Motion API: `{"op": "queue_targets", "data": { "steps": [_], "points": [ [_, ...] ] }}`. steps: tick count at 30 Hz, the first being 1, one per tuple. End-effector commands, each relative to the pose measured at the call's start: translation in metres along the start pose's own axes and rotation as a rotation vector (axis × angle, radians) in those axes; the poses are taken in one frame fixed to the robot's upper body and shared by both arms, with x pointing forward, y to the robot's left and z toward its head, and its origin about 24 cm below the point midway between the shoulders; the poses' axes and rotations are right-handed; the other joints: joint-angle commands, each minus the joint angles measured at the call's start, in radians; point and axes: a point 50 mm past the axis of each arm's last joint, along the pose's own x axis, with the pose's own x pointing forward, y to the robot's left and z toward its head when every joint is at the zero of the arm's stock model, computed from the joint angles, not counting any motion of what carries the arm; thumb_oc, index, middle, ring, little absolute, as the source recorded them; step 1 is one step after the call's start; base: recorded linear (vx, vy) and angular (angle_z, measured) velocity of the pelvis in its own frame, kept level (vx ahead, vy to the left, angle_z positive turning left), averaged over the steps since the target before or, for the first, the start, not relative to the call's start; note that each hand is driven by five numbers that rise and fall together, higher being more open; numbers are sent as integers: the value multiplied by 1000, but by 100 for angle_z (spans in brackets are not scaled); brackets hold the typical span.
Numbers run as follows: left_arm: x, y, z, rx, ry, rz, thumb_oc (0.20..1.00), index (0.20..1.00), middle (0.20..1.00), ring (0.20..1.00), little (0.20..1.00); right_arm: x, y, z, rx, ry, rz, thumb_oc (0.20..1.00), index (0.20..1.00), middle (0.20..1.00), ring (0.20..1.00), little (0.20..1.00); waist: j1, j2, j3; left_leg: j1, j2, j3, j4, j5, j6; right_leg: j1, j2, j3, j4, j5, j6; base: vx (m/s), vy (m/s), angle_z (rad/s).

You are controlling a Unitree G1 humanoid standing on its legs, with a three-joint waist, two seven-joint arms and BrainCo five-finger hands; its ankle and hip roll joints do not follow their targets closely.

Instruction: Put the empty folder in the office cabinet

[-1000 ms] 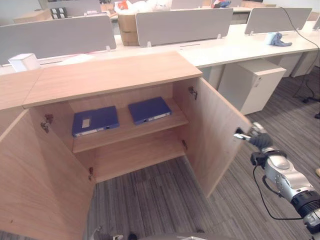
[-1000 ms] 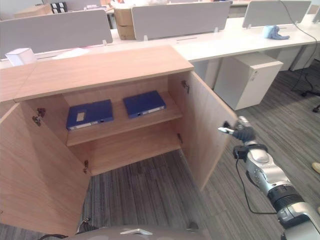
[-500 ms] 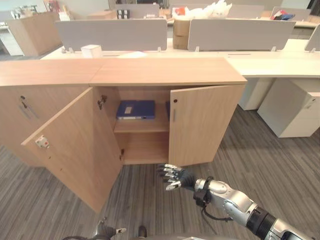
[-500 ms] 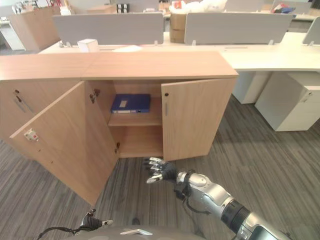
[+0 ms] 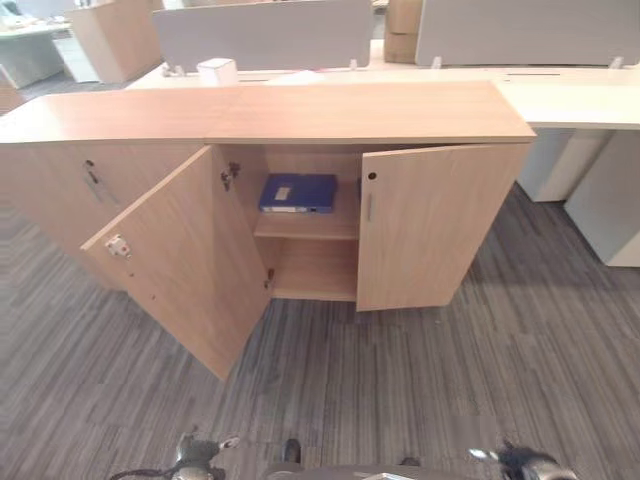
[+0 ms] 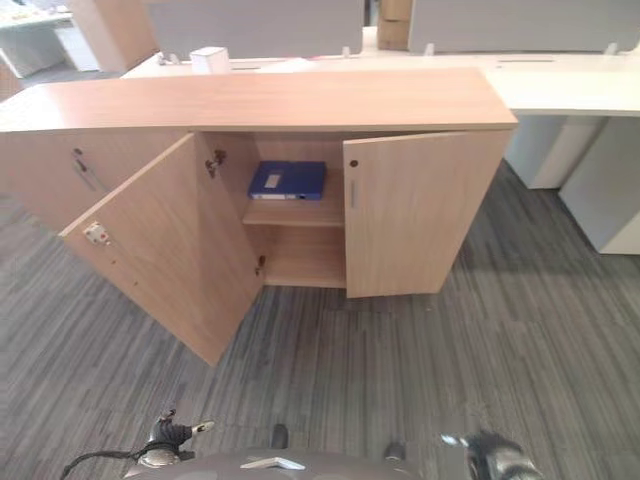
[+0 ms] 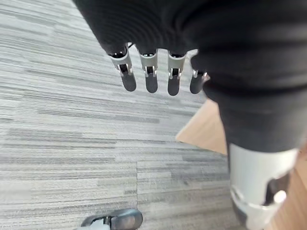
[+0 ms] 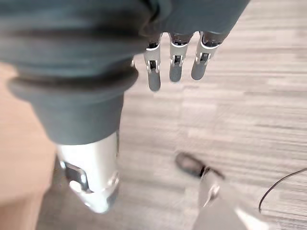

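The premises were an open-plan office. A low wooden cabinet (image 5: 350, 110) stood along a run of white desks (image 5: 575, 95), which carried grey partition screens (image 5: 265, 35) at the far side. The cabinet's left door (image 5: 175, 265) stood wide open and its right door (image 5: 435, 225) was partly closed; a blue folder (image 5: 298, 192) lay flat on the upper shelf (image 5: 310, 225). A white pedestal unit (image 5: 610, 210) stood under the desks at the right. The floor was grey striped carpet (image 5: 450, 380). A cardboard box (image 5: 403, 15) sat on the far desks.
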Motion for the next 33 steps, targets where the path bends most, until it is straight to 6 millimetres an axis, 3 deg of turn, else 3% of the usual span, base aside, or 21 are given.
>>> {"op": "queue_targets", "data": {
  "steps": [1, 2, 4, 5, 6, 8, 9, 12, 15, 17, 18, 19, 21, 22, 23, 24, 25, 26, 27, 33],
  "points": [
    [1, 76, 12, -11, -22, 244, 1000, 1000, 1000, 1000, 1000, -5, -29, 7, -96, 25, -191, 1000, 1000, 1000, 1000, 1000, 12, -57, 21, -13, -65, -15, 75, 59, -18, 65, -45, -8, 47, -143, 0, -52, 91, 30],
    [-2, 99, 14, -39, -33, 307, 1000, 1000, 1000, 1000, 1000, -11, -58, -22, -48, 134, -275, 1000, 1000, 1000, 1000, 1000, 9, -52, 27, -33, -57, -24, 85, 63, -37, 60, -60, -27, 59, -146, 1, -32, 125, 16],
    [-8, 121, 11, -63, -39, 369, 1000, 1000, 1000, 1000, 1000, -16, -76, -40, -32, 195, -318, 1000, 1000, 1000, 1000, 1000, 2, -52, 22, -37, -32, -34, 74, 69, -49, 56, -73, -36, 59, -138, 11, 37, 136, 26],
    [-8, 121, 11, -63, -39, 369, 1000, 1000, 1000, 1000, 1000, -16, -76, -40, -32, 195, -318, 1000, 1000, 1000, 1000, 1000, 2, -52, 22, -37, -32, -34, 74, 69, -49, 56, -73, -36, 59, -138, 11, 41, 211, 45],
    [-13, 142, 16, -84, -63, 431, 1000, 1000, 1000, 1000, 1000, -19, -84, -52, 0, 219, -327, 1000, 1000, 1000, 1000, 1000, -12, -55, 28, -41, 12, -32, 67, 78, -61, 49, -101, -34, 63, -132, 29, 9, 234, 23],
    [-14, 148, 21, -95, -81, 449, 1000, 1000, 1000, 1000, 1000, -19, -85, -55, 13, 219, -322, 1000, 1000, 1000, 1000, 1000, -17, -56, 33, -43, 33, -25, 62, 87, -64, 39, -115, -30, 71, -131, 36, -6, 292, 16],
    [-18, 162, 34, -114, -138, 493, 1000, 1000, 1000, 1000, 1000, -18, -81, -60, 35, 216, -296, 1000, 1000, 1000, 1000, 1000, -42, -49, 45, -56, 96, -1, 42, 128, -73, 19, -152, -23, 79, -124, 60, -9, 409, 20],
    [-25, 178, 58, -124, -244, 557, 1000, 1000, 1000, 1000, 1000, -15, -71, -65, 88, 213, -274, 1000, 1000, 1000, 1000, 1000, -48, -38, 51, -82, 154, 3, 7, 181, -104, -8, -193, 6, 74, -99, 94, 32, 484, 16],
    [-29, 179, 76, -102, -328, 565, 1000, 1000, 1000, 1000, 1000, -10, -49, -68, 77, 222, -191, 1000, 1000, 1000, 1000, 1000, -53, -25, 31, -56, 108, -13, -7, 88, -100, -11, -245, 22, 32, -29, 138, 74, 464, -26],
    [-31, 178, 79, -112, -354, 562, 1000, 1000, 1000, 1000, 1000, -10, -49, -66, 89, 214, -188, 1000, 1000, 1000, 1000, 1000, -54, -28, 31, -51, 87, -14, -4, 58, -82, -27, -271, 37, 32, 3, 140, 25, 397, -21],
    [-35, 173, 96, -115, -444, 562, 1000, 1000, 1000, 1000, 1000, -6, -41, -51, 129, 160, -173, 1000, 1000, 1000, 1000, 1000, -51, -50, 38, -34, 4, 17, -2, 21, -34, -76, -336, 89, 67, 43, 140, -18, 488, -33],
    [-38, 173, 104, -119, -485, 570, 1000, 1000, 1000, 1000, 1000, -4, -34, -44, 119, 136, -149, 1000, 1000, 1000, 1000, 1000, -47, -48, 43, -32, -16, 29, 0, 11, -12, -98, -349, 89, 100, 45, 132, -20, 593, -56],
    [-41, 172, 110, -119, -515, 571, 1000, 1000, 1000, 1000, 1000, -2, -23, -40, 101, 124, -122, 1000, 1000, 1000, 1000, 1000, -44, -51, 49, -29, -32, 43, 4, 10, 4, -125, -344, 109, 154, 35, 116, -7, 279, -85],
    [-48, 168, 128, -106, -606, 559, 1000, 1000, 1000, 1000, 1000, 1, -5, -37, 118, 91, -73, 1000, 1000, 1000, 1000, 1000, -57, -55, 62, -1, -51, 53, -2, 6, 22, -142, -255, 168, 200, -17, 86, 12, 257, -70],
    [-50, 166, 134, -107, -639, 549, 1000, 1000, 1000, 1000, 1000, 1, 0, -37, 132, 83, -63, 1000, 1000, 1000, 1000, 1000, -60, -61, 59, 3, -64, 63, -5, 12, 33, -147, -216, 174, 185, -29, 82, 18, 254, -35],
    [-51, 166, 133, -106, -638, 550, 1000, 1000, 1000, 1000, 1000, 1, 0, -37, 132, 84, -63, 1000, 1000, 1000, 1000, 1000, -58, -60, 61, 7, -62, 65, -5, 9, 32, -145, -214, 176, 185, -31, 81, 13, 109, -26],
    [-57, 164, 147, -86, -704, 535, 1000, 1000, 1000, 1000, 1000, 2, 5, -43, 144, 85, -56, 1000, 1000, 1000, 1000, 1000, -63, -66, 61, 10, -75, 72, -4, 3, 39, -134, -167, 180, 171, -74, 66, -10, 97, -11],
    [-59, 162, 151, -84, -721, 533, 1000, 1000, 1000, 1000, 1000, 2, 8, -46, 152, 94, -50, 1000, 1000, 1000, 1000, 1000, -71, -69, 60, 5, -89, 63, -5, 8, 46, -133, -146, 208, 163, -72, 67, 13, 171, 16],
    [-64, 159, 164, -89, -775, 531, 1000, 1000, 1000, 1000, 1000, 1, 10, -53, 144, 126, -48, 1000, 1000, 1000, 1000, 1000, -87, -78, 64, 20, -115, 54, -4, 4, 62, -138, -102, 277, 163, -65, 58, 6, 120, 41],
    [-74, 151, 174, -100, -860, 509, 1000, 1000, 1000, 1000, 1000, 1, 9, -59, 172, 145, -56, 1000, 1000, 1000, 1000, 1000, -93, -93, 46, 38, -126, 65, 0, -11, 70, -100, -106, 267, 113, -41, 78, 53, 16, 1]
  ]
}}
